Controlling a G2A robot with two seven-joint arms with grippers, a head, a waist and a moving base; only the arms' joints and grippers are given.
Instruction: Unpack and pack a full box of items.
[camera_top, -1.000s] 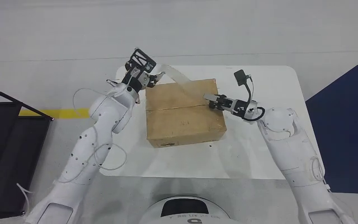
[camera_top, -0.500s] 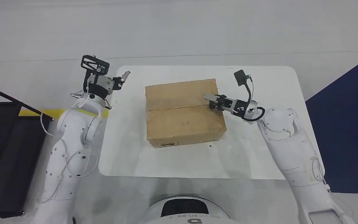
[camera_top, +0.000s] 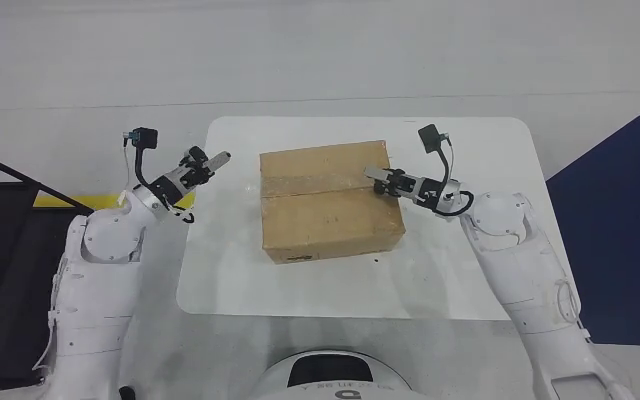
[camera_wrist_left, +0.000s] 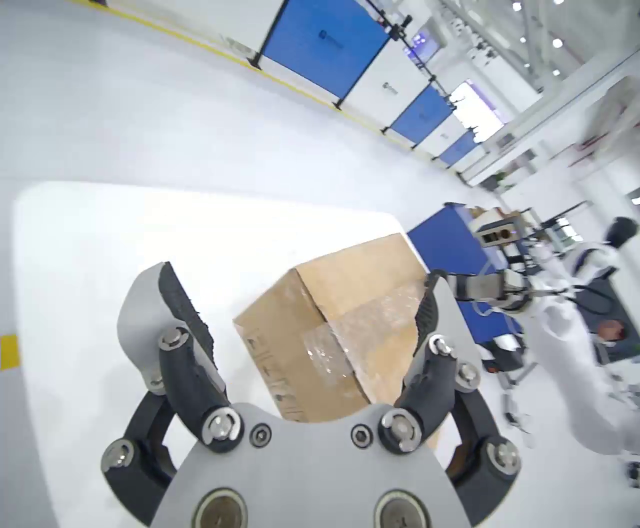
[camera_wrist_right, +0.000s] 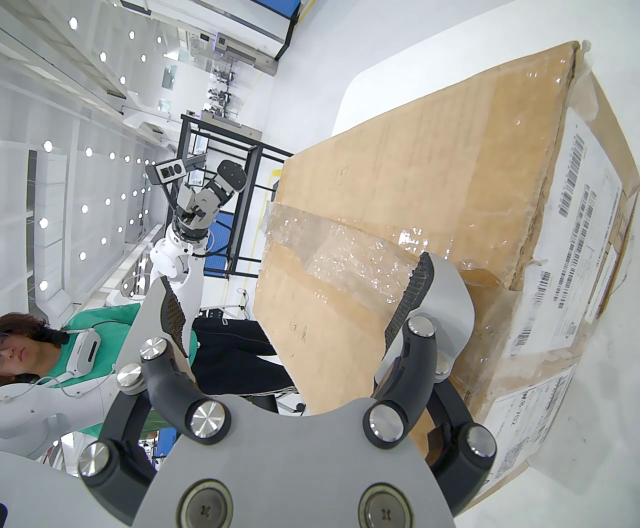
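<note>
at the right end effector, taped box, left end effector well apart

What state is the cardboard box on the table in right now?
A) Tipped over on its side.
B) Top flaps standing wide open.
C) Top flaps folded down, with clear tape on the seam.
C: the cardboard box sits upright with its top flaps down and clear tape along the seam.
</note>
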